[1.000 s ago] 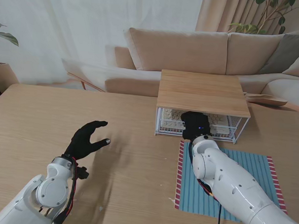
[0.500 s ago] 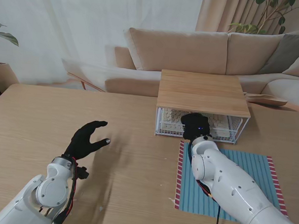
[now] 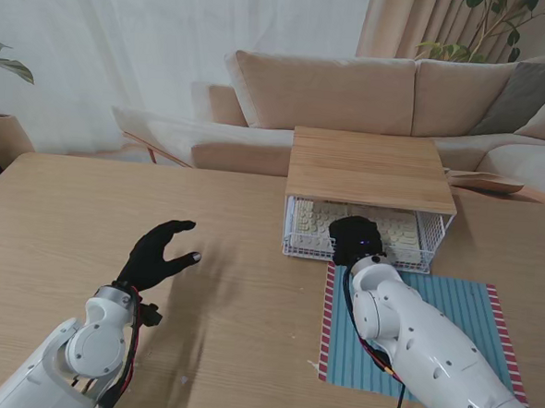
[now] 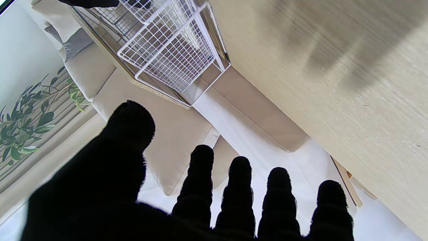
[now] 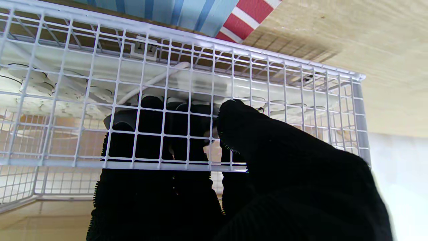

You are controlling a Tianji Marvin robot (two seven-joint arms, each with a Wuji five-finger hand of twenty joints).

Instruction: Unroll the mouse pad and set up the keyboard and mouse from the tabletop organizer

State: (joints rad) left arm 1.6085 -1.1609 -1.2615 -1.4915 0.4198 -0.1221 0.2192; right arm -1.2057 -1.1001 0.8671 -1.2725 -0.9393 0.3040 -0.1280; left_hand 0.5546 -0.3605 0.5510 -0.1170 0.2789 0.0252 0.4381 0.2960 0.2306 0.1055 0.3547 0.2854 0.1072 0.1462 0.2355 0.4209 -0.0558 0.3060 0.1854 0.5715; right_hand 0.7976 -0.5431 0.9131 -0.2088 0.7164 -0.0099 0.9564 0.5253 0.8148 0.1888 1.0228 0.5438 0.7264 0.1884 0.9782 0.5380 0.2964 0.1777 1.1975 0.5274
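The organizer [image 3: 367, 168] has a wooden top and a white wire drawer [image 3: 307, 248] below it, partly slid out toward me. A pale keyboard [image 3: 400, 228] lies in the drawer. My right hand [image 3: 354, 239] is shut on the drawer's front wall. In the right wrist view its fingers [image 5: 150, 134] hook inside the wire drawer [image 5: 287, 87] and the thumb presses outside, with the keyboard [image 5: 67, 97] behind. The striped blue mouse pad [image 3: 474, 318] lies flat under my right arm. My left hand [image 3: 156, 252] hovers open over the left of the table. I cannot make out a mouse.
A beige sofa [image 3: 353, 93] stands just beyond the table's far edge, behind the organizer. The wooden table [image 3: 87, 211] stretches to the left of the organizer. In the left wrist view the wire drawer [image 4: 174, 50] shows beyond my spread left hand [image 4: 200, 201].
The wire drawer has slid out from under the wooden top toward me, with my right hand shut on its front. More of the keyboard shows. My left hand has not moved.
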